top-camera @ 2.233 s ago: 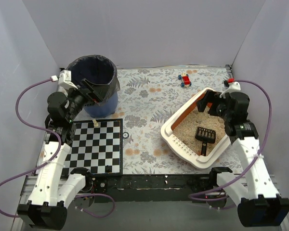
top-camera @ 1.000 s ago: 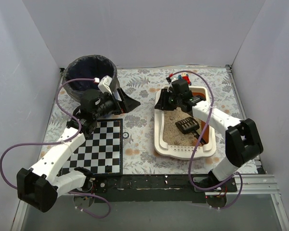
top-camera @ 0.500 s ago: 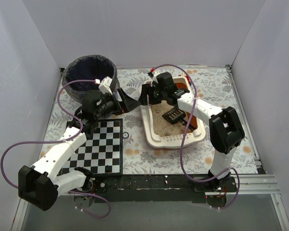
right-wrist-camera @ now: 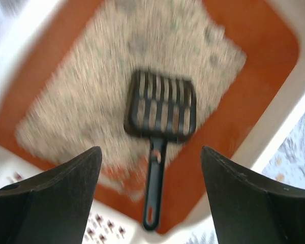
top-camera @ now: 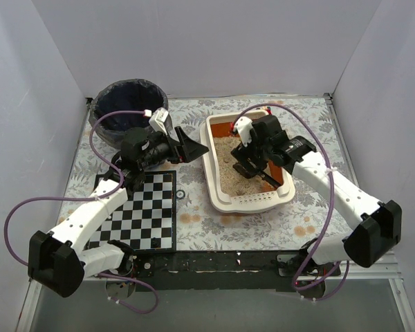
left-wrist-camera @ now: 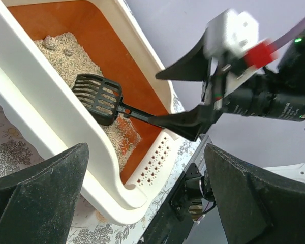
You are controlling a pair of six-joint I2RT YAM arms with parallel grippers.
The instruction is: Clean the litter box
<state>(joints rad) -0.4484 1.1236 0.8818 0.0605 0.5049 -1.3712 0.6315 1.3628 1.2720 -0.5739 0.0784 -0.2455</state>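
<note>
The cream-white litter box (top-camera: 217, 181) with orange floor and beige litter lies at mid table, slotted ledge toward the arms. A black slotted scoop (right-wrist-camera: 162, 109) lies on the litter, handle toward the ledge; it also shows in the left wrist view (left-wrist-camera: 99, 96). My right gripper (top-camera: 247, 164) hangs open above the scoop, touching nothing; in its wrist view (right-wrist-camera: 152, 198) the fingers straddle the handle from above. My left gripper (top-camera: 192, 146) is open and empty beside the box's left wall (left-wrist-camera: 66, 137). Small grey clumps (left-wrist-camera: 51, 41) sit at the litter's far end.
A round blue bin with a dark bag (top-camera: 128, 107) stands at the back left. A chessboard (top-camera: 142, 207) lies at the front left, with small pieces on it. The floral cloth (top-camera: 194, 228) covers the table. Grey walls enclose three sides.
The box has been dragged from the right side to mid table. My right gripper has left the box's far rim and moved over the scoop. My left arm has reached to the box's left wall.
</note>
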